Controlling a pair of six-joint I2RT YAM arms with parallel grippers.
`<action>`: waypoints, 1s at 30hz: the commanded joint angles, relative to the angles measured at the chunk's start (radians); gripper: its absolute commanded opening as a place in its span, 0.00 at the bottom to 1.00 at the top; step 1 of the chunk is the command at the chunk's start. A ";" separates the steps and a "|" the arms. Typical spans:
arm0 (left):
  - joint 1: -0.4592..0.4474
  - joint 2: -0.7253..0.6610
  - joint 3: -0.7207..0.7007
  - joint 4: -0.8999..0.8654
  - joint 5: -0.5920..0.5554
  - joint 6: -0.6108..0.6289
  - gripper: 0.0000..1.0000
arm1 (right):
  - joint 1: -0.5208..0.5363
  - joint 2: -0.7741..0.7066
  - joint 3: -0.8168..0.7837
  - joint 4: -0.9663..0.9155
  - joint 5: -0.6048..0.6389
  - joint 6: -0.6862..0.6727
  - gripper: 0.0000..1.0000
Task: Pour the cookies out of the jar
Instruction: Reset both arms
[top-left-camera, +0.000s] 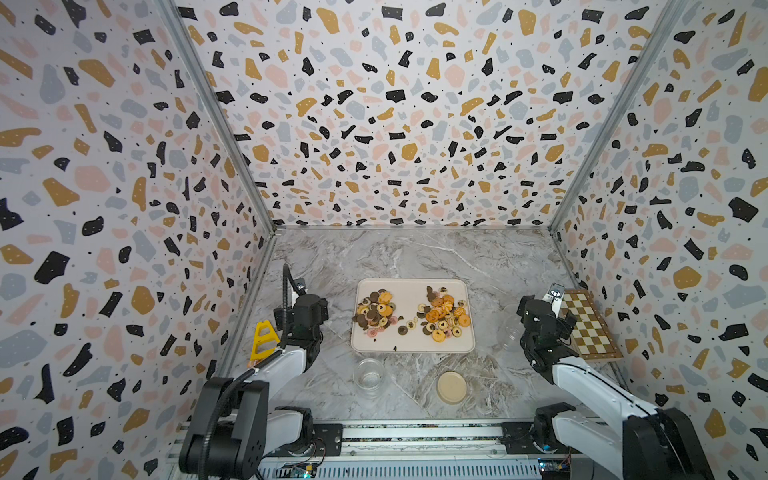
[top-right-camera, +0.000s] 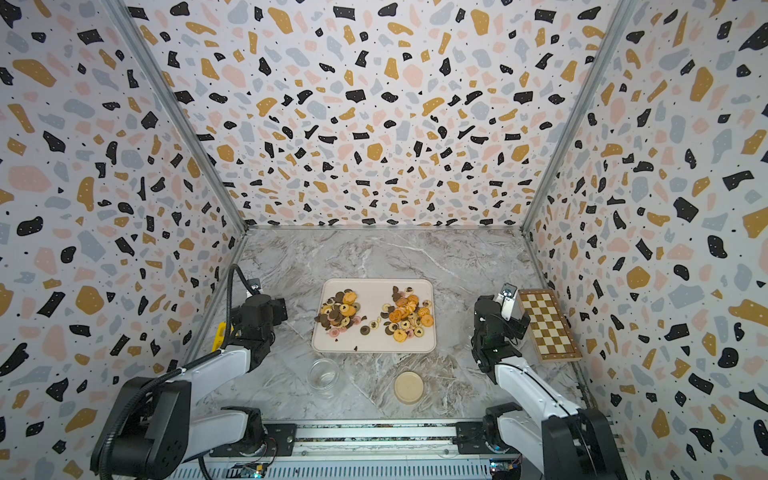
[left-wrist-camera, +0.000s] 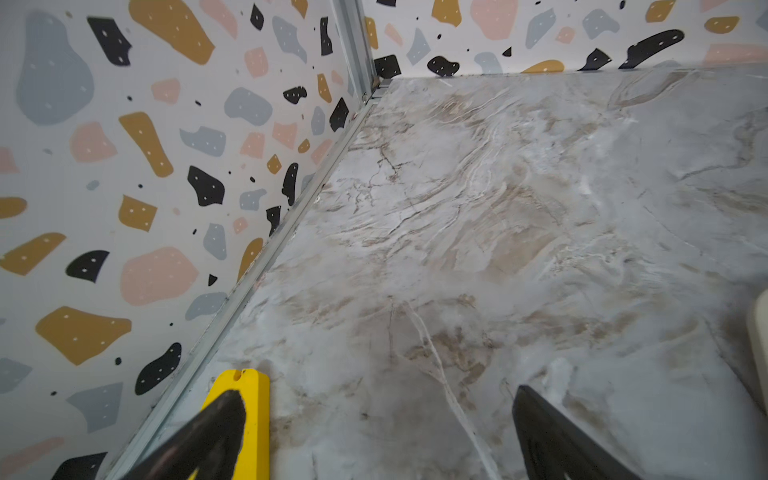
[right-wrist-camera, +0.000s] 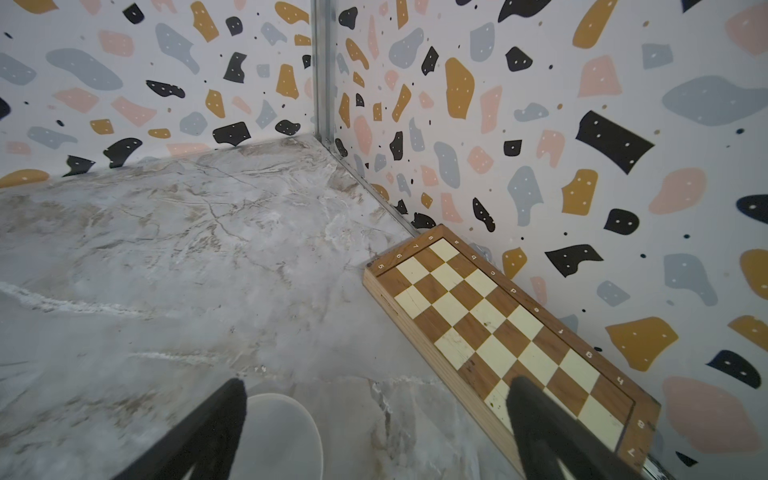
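Cookies (top-left-camera: 446, 316) out of jar (top-left-camera: 368, 374), lying in two heaps on pale tray (top-left-camera: 415, 286), centre of both top views.
Pouring appears complete: the jar stands upright and looks empty just below the tray, round beige lid (top-left-camera: 451, 387) to its right; nothing seems left to tip. Left gripper (left-wrist-camera: 378, 392) and right gripper (right-wrist-camera: 378, 381) each show jaws apart, holding nothing. Yellow stand (top-left-camera: 262, 340) at left wall, chessboard (right-wrist-camera: 498, 332) at right wall, second clear vessel (top-left-camera: 510, 328) by right arm; none blocks the tray.
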 joint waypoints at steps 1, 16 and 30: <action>0.005 0.059 -0.001 0.189 0.135 0.030 0.99 | -0.022 0.078 -0.043 0.275 0.059 -0.059 1.00; 0.007 0.149 -0.054 0.355 0.287 0.089 0.99 | -0.040 0.280 -0.174 0.773 -0.394 -0.221 0.99; 0.007 0.149 -0.052 0.354 0.287 0.089 0.99 | -0.033 0.166 -0.158 0.632 -0.319 -0.214 0.99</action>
